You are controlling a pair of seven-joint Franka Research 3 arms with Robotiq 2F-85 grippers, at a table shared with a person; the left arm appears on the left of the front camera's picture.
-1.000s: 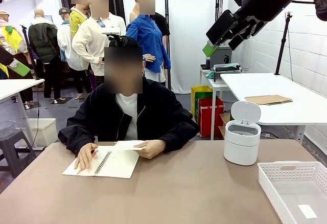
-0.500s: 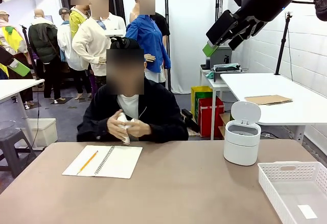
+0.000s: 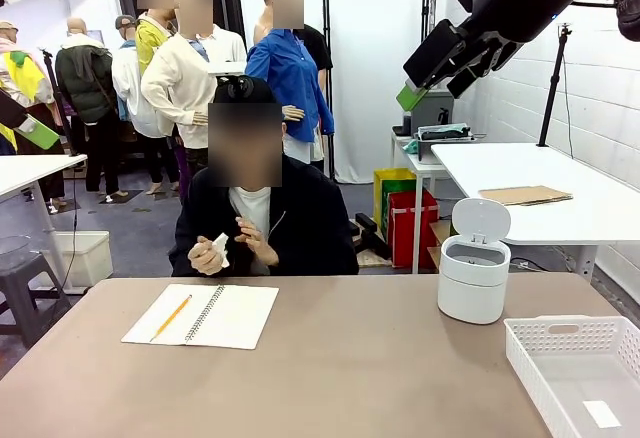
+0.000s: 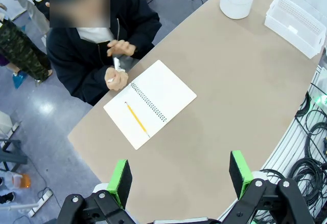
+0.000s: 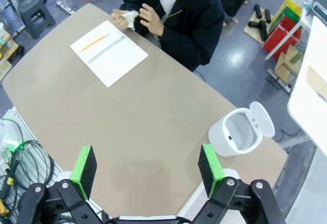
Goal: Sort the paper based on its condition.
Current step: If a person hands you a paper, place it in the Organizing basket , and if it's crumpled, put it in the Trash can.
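Observation:
The person at the far side holds a crumpled white paper wad (image 3: 219,247) in one hand at chest height, above the table's far edge; the other hand is raised beside it. The same wad (image 4: 116,64) shows in the left wrist view, and again as the wad (image 5: 132,17) in the right wrist view. My left gripper (image 4: 179,175) hangs high over the table, open and holding nothing. My right gripper (image 5: 148,170) is also high up, open and holding nothing, and it shows as the right gripper (image 3: 440,70) at the top right of the front view.
A white spiral notebook (image 3: 205,315) lies open in front of the person with a yellow pencil (image 3: 172,316) on it. A white bin (image 3: 473,276) with its lid up stands at the right. A white basket (image 3: 580,363) sits at the near right corner.
The person took a sheet from the notebook, lifted it and crumpled it with both hands; one hand now holds the wad. The pencil was laid on the notebook. Both arms stayed still.

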